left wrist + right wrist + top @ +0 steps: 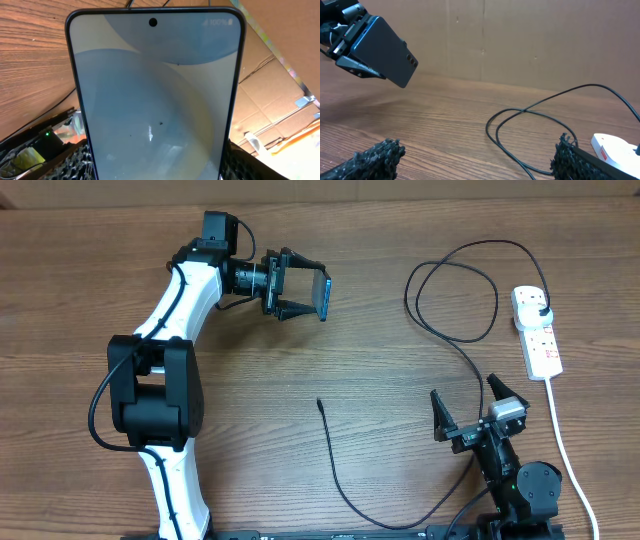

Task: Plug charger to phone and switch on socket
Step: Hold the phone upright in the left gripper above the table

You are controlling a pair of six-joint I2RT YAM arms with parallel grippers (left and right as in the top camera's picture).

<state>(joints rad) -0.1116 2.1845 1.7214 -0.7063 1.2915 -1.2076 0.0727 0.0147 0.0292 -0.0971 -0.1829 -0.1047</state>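
Left gripper holds the phone aloft, my right gripper gapes empty; charger tip lies on the table well to its left, pointing roughly toward the phone.

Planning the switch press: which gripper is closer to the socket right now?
Right. The right gripper, open, sits just short of the socket, which lies ahead and to its right. The left gripper, holding the phone aloft, is far off to the socket's left.
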